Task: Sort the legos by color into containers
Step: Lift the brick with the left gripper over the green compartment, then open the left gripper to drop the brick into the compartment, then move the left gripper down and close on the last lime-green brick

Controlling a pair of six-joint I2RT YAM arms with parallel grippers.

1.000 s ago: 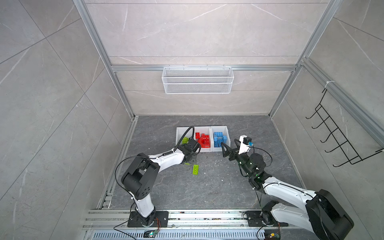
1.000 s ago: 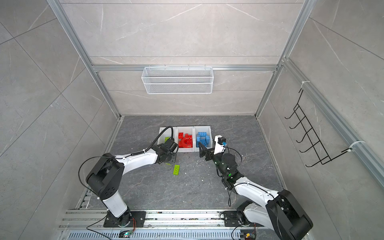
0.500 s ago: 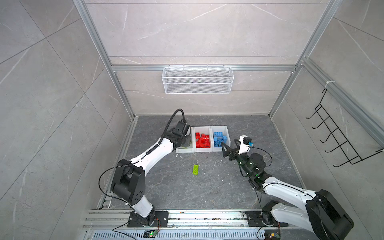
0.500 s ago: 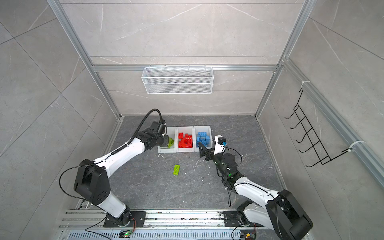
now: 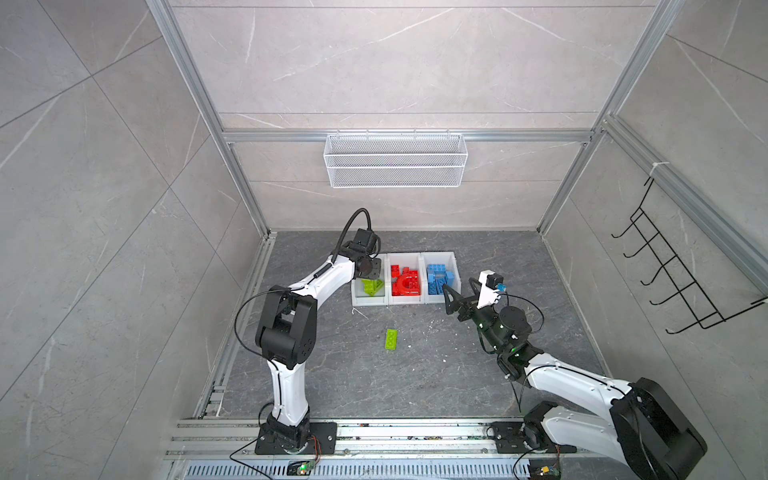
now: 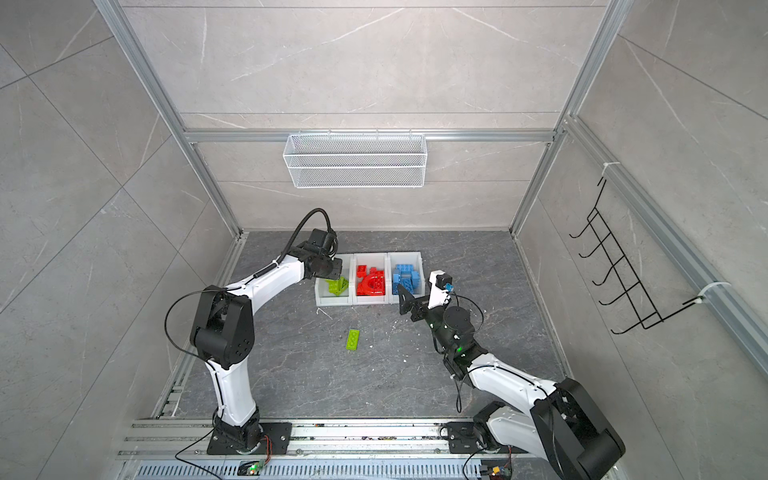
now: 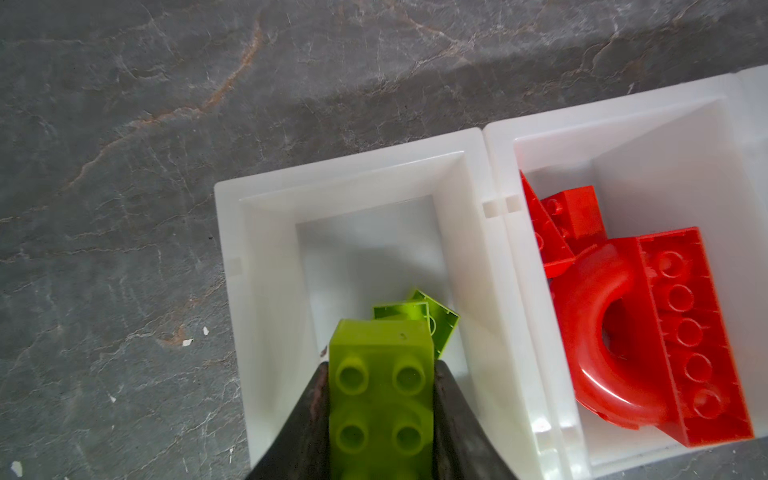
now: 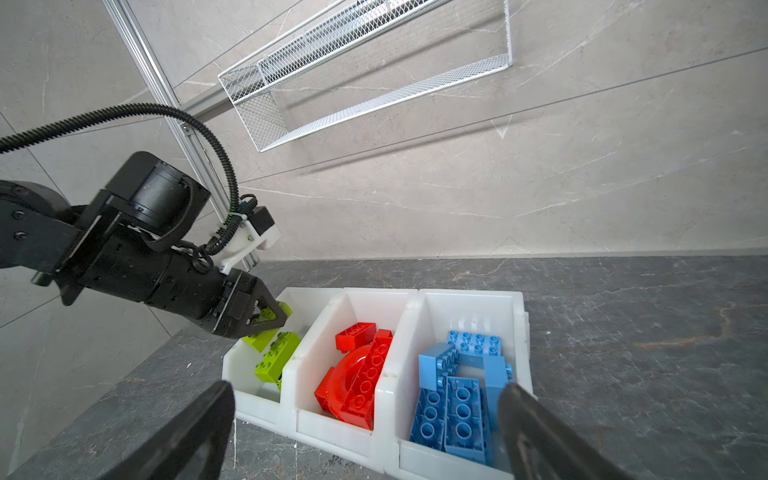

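My left gripper [image 7: 382,365] is shut on a lime green lego brick [image 7: 382,411], studs towards the wrist camera. It hangs over the left white container [image 7: 266,232], which holds other green legos [image 7: 436,320]. In both top views the left gripper [image 5: 369,274] [image 6: 332,270] stands above that container [image 5: 356,300]. The middle container [image 5: 405,301] holds red legos [image 8: 357,382] and the right one [image 5: 454,277] blue legos [image 8: 453,399]. A flat green lego [image 5: 391,338] [image 6: 353,338] lies loose on the floor. My right gripper [image 8: 366,386] [image 5: 457,291] is open, empty, just in front of the blue container.
A white wire basket [image 5: 395,160] hangs on the back wall, and a black hook rack [image 5: 673,274] on the right wall. Aluminium rails [image 5: 332,432] run along the front edge. The grey stone floor [image 5: 415,382] carries small white specks.
My left arm has lifted away from the floor near the loose flat green lego and swung back over the left container, green brick in its jaws. The right arm has stayed still.
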